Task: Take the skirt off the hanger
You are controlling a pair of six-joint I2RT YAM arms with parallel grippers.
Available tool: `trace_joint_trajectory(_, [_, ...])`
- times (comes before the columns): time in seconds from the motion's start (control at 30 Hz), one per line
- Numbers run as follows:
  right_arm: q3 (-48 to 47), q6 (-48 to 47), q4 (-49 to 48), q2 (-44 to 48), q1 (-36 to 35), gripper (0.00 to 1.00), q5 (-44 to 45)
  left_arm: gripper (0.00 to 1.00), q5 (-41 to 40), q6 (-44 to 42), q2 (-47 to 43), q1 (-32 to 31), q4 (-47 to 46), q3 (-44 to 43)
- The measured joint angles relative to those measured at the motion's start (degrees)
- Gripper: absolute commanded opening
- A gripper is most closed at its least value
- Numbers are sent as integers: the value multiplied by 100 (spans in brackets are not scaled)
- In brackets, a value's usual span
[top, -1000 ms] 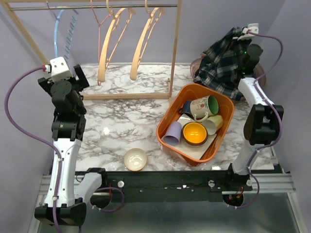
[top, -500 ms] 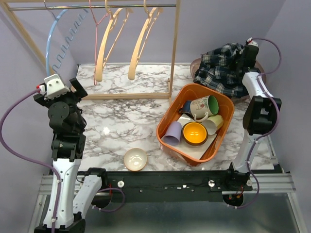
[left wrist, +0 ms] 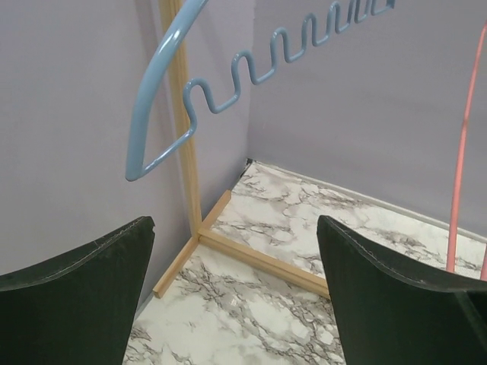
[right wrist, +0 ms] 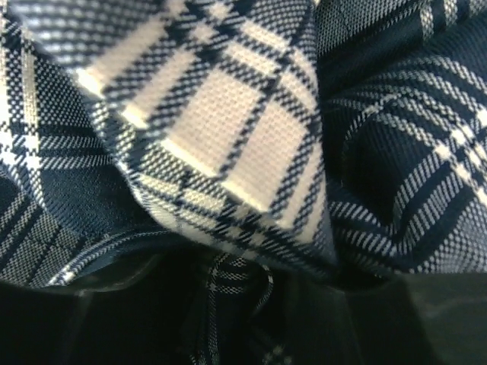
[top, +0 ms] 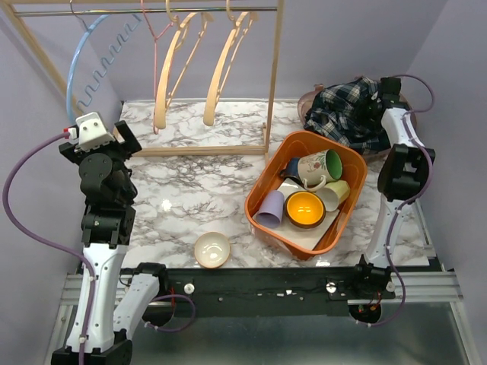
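The marble table (top: 198,190) takes up most of what I can see, with a wooden rack (top: 274,76) standing along its far edge. On the right half sits an orange bin (top: 338,220) full of cups and a yellow bowl (top: 305,207). The plaid skirt (top: 346,114) is on no hanger. It lies heaped at the far right corner, just behind the bin. The right gripper (right wrist: 274,304) is pushed down into that cloth, with folds bunched between its fingers, and I cannot tell whether it is pinching them. On the left, the left gripper (left wrist: 234,228) has its fingers spread wide with nothing between them, pointing at the rack's corner below the blue hanger (left wrist: 138,122). A pink hanger (top: 156,46) and two wooden hangers (top: 163,91) hang bare. A small bowl (top: 211,249) sits near the front edge.
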State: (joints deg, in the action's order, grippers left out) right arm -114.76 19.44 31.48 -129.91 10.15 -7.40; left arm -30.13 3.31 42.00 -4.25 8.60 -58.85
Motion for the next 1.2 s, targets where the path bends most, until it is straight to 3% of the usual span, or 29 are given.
trace_joint_trajectory(0.1, [61,-39,184,186,4,81,-42,99,131,46,-33,0,105,0])
trace_joint_trajectory(0.2, [317,-72,481,748,9,85,-109,99,223,83,-76,-2,136,22])
trace_joint_trajectory(0.47, [-269,-136,787,1655,9,81,-111,99,249,105,-398,-37,87,328])
trace_joint_trajectory(0.63, [-435,-131,232,1484,9,88,-55,99,249,107,-452,-39,33,409])
trace_joint_trajectory(0.7, [-435,-179,-219,1322,9,96,70,99,251,109,-487,-39,26,481])
trace_joint_trajectory(0.77, [-503,-275,-769,1021,9,97,245,99,260,122,-522,-50,9,525])
trace_joint_trajectory(0.87, [-804,-452,-1241,514,9,83,385,99,280,138,-584,-76,-24,566])
trace_joint_trajectory(0.9, [-918,-503,-1300,310,9,71,369,99,280,142,-614,-76,-55,608])
trace_joint_trajectory(0.97, [-1209,-632,-1390,-103,9,58,227,99,278,146,-686,-76,-96,686])
trace_joint_trajectory(1.0, [-1248,-643,-1390,-216,9,43,144,99,278,146,-710,-76,-116,710])
trace_joint_trajectory(1.1, [-955,-750,-1397,-254,9,24,26,99,278,146,-706,-76,-136,715])
trace_joint_trajectory(1.2, [50,-774,-1622,188,9,19,92,99,280,151,-708,-76,-199,741])
